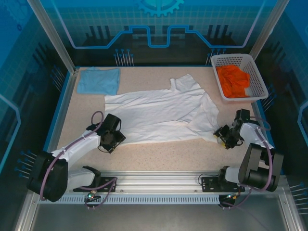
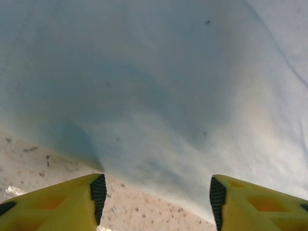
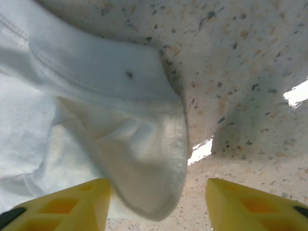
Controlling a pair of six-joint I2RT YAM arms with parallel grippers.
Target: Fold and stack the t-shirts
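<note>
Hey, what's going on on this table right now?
Two robot arms are working on a large white cloth t-shirt spread on the speckled table. The left gripper sits open at its near left hem and the right gripper open over its near right corner; neither holds cloth yet. A plain light blue t-shirt lies at the far left corner.

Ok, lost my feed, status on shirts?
Left claw open at near hem of white shirt, right claw open at its right corner. Shirt spread, unfolded. Blue shirt far left.
</note>
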